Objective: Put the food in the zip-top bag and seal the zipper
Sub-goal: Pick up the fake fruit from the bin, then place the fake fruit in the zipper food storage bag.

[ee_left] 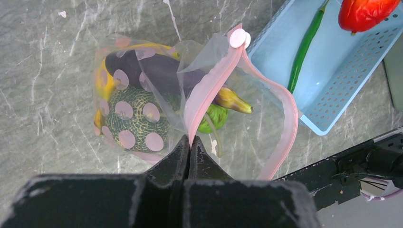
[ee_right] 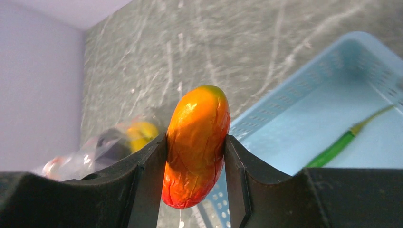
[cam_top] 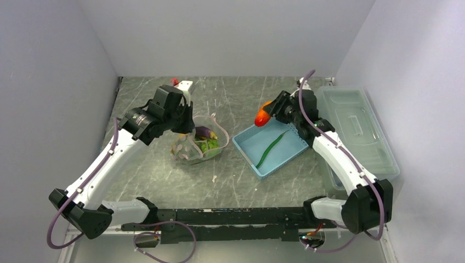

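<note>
The clear zip-top bag lies on the table left of centre, its mouth held up. Inside it are a dark eggplant, a netted melon, something yellow and a green vegetable. My left gripper is shut on the pink zipper strip at the left side of the mouth. My right gripper is shut on an orange-red piece of food, held above the basket's far left corner. A long green pod lies in the basket.
The light-blue basket sits right of the bag, with only the pod in it. A large clear lidded box stands along the right wall. Grey walls close in the table on three sides.
</note>
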Robot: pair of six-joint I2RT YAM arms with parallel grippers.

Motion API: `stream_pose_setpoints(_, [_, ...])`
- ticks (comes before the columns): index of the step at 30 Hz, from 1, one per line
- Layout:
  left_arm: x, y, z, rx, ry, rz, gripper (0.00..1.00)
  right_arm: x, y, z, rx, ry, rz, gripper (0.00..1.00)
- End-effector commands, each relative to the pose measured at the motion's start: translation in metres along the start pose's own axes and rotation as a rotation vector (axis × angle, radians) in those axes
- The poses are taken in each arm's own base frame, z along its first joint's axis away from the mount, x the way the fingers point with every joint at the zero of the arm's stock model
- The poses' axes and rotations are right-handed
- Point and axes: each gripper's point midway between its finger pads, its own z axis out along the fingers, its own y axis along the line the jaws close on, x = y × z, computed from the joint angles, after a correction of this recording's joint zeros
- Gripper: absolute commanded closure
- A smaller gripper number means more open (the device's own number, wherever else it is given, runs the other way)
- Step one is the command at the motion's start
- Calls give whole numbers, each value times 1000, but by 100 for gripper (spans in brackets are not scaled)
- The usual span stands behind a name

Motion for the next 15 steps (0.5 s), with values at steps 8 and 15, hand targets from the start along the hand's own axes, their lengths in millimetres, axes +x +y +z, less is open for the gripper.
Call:
stream_pose_setpoints(8, [-14,-6,-12,20,-49,3,100,-27,146,-60,-399,-176,-298,100])
stream_pose_setpoints(15, [-17,-6,-16,21,-65,-4,100,-13,189,-82,-533,-228,-416,100])
